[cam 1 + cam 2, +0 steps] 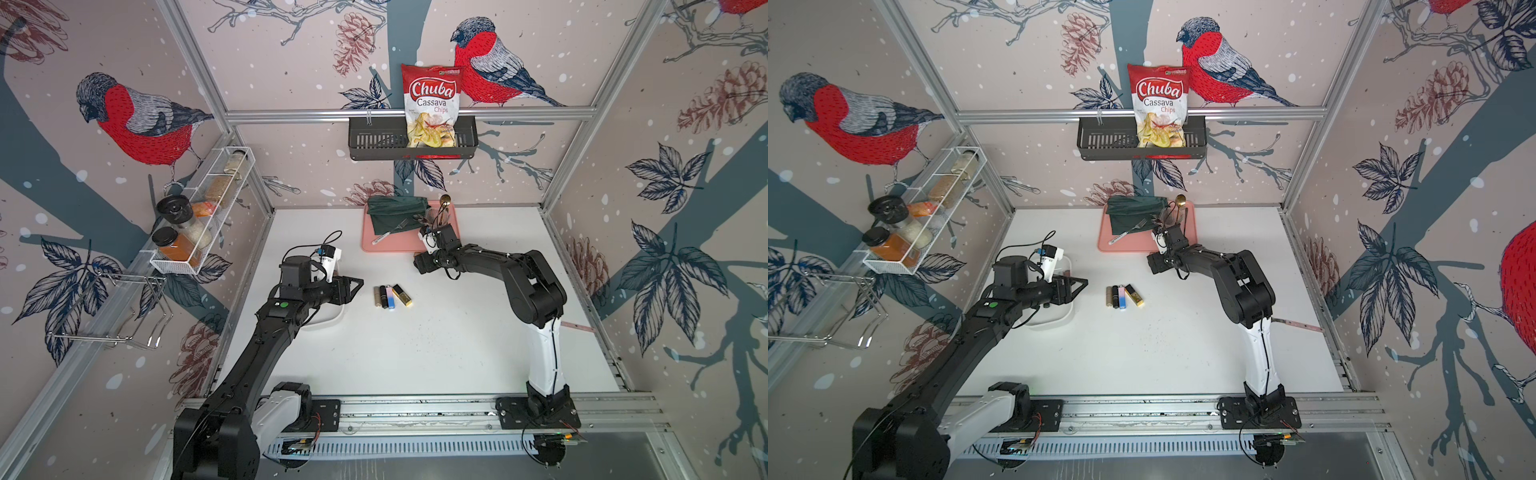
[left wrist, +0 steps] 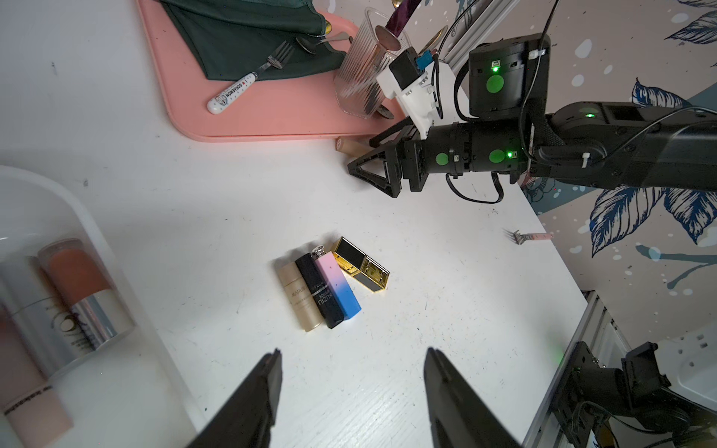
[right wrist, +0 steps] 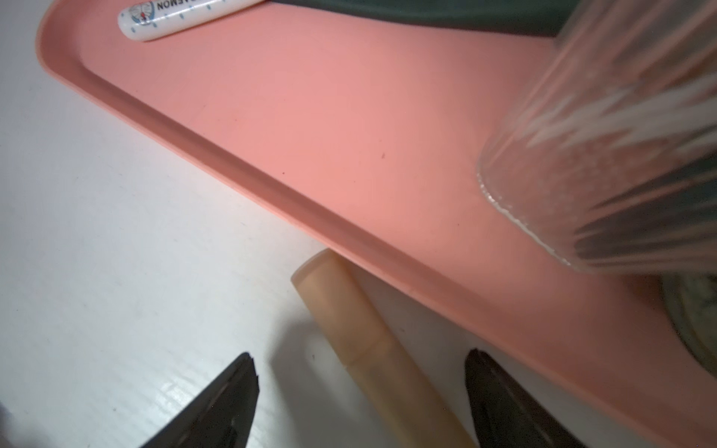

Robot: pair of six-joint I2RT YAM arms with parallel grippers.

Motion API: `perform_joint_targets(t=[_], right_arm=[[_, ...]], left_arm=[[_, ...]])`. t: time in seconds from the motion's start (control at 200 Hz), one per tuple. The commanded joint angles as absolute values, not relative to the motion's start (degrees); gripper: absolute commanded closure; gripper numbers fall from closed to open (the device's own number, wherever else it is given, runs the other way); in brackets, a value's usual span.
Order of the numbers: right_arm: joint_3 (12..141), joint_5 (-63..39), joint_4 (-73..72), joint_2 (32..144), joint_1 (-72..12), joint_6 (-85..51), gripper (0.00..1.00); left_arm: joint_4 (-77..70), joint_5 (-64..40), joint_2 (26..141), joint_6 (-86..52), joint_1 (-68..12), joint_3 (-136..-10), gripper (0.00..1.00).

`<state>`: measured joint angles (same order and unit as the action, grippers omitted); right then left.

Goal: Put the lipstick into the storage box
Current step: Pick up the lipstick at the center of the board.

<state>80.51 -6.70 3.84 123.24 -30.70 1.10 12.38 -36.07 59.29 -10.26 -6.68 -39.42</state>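
Note:
Several lipsticks [image 1: 390,296] [image 1: 1124,296] lie side by side mid-table: beige, black, pink-blue and gold-black [image 2: 329,287]. Left of them, partly under my left arm, stands the white storage box [image 1: 332,322] [image 1: 1059,322], with lipsticks lying inside its rim [image 2: 89,217]. My left gripper [image 1: 357,286] [image 2: 353,353] hovers open and empty between the box and the cluster. Another beige lipstick [image 3: 372,349] [image 2: 351,145] lies against the pink tray's front edge. My right gripper [image 3: 359,355] [image 1: 419,264] is open, one finger on each side of it, with gaps showing.
The pink tray [image 1: 374,245] at the back holds a green cloth [image 1: 395,212], a white-handled fork [image 2: 248,83] and a ribbed glass of cutlery [image 2: 364,77]. A black wall basket [image 1: 374,143] holds a chips bag. A spice rack [image 1: 199,216] hangs on the left wall. A small fork [image 2: 514,234] lies at the table's right edge.

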Motion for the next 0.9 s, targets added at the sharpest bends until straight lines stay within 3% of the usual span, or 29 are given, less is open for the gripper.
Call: perform_joint_targets(t=[0.0, 0.17, 0.475, 0.545, 0.895], right_arm=[[79.2, -9.7, 10.0, 123.6, -31.1, -0.8, 0.18], [78.0, -9.4, 10.2, 122.9, -31.3, -1.3, 0.36], [76.5, -7.9, 10.2, 121.7, -31.8, -1.3, 0.45], [76.4, -7.6, 10.3, 121.7, -31.8, -1.2, 0.53], [76.5, -7.2, 10.5, 121.8, -32.1, -0.8, 0.72]], left_arm=[[11.1, -35.9, 59.3, -9.5, -6.8, -39.5, 0.37], [11.1, -36.1, 59.3, -9.6, -6.8, -39.5, 0.37], [11.1, -36.0, 59.3, -9.6, -6.8, -39.5, 0.37], [11.1, -36.1, 59.3, -9.6, -6.8, -39.5, 0.37], [11.1, -35.9, 59.6, -9.6, -6.8, -39.4, 0.36]])
